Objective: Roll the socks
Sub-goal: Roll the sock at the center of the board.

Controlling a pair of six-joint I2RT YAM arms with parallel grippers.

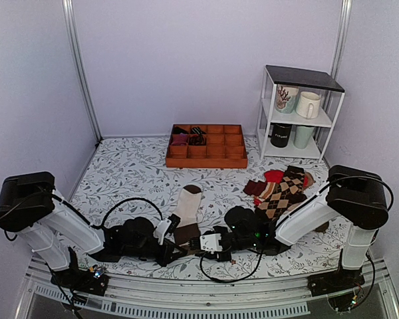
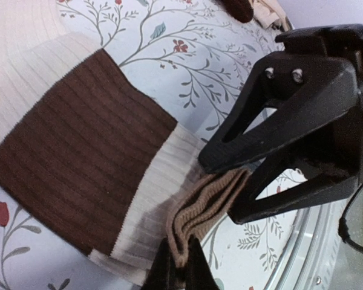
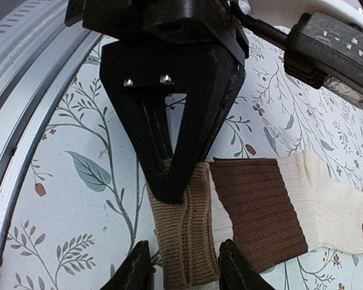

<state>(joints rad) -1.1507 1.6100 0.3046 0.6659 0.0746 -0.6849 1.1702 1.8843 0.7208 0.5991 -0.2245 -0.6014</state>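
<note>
On the far left, we see the left arm (image 1: 60, 222) reaching low across the table (image 1: 126, 169), which has a leafy floral print. The left gripper (image 2: 180, 269) is closed tight. Its two fingers are pinched together on the folded tan cuff of the socks (image 1: 186, 209), and the ribbed folds bunch up between them.

The socks lie flat in the near middle of the table, between the two arms. The tan cuff is closest to the bases, then comes a wide dark brown band, then the cream part. The dark toe points away towards the back wall.

Just right of the cuff is the right gripper (image 3: 184, 272), which meets the left one nose to nose. Its jaws are partly apart, one finger on each side of the cuff, and they are closing on the fabric. Both grippers are therefore at the same cuff end and nearly touch each other.

Farther back, about level with the middle, a wooden tray (image 1: 206, 159) with many compartments sits near the wall. A few small dark items lie in its left cells. We cannot tell what they are.

To the right of the socks and well apart from them is a pile of patterned socks (image 1: 282, 189) in red, brown and tan diamonds. The right arm (image 1: 319, 209) passes just beside this pile. In the back right corner is a white shelf (image 1: 304, 78) with mugs (image 1: 308, 104) on two levels.
</note>
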